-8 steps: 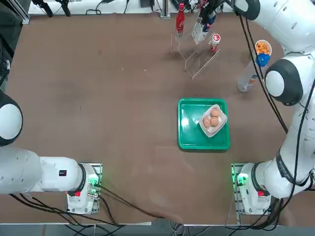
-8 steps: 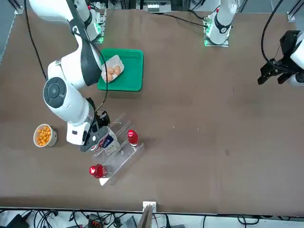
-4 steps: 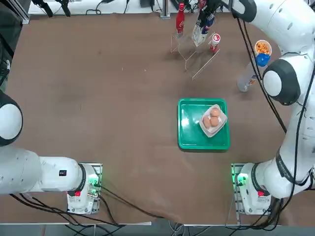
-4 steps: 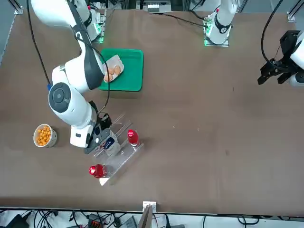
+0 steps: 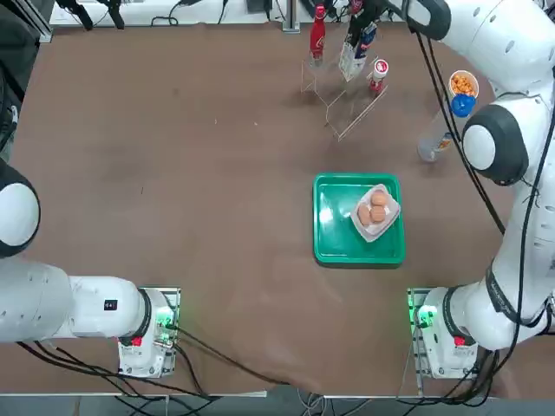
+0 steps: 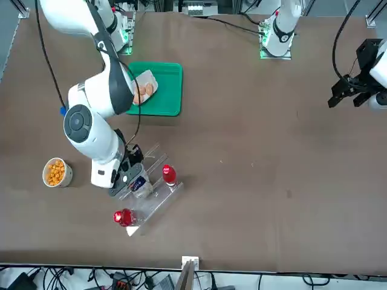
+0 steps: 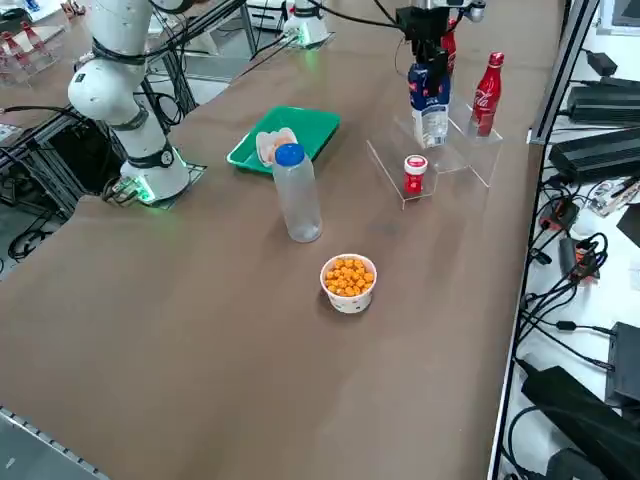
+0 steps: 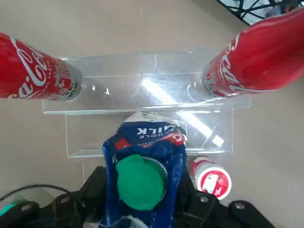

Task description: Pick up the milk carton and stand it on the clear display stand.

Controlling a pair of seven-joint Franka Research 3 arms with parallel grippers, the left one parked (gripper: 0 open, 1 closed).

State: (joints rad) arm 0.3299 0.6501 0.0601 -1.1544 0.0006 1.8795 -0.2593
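Tool lowered milk carton slightly.

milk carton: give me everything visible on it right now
The milk carton is small, white and dark blue, with "MILK" printed near its gable top and a green round cap. It is upright, shut in the right gripper from above, over the middle of the clear stand. Whether its base rests on the step cannot be told.
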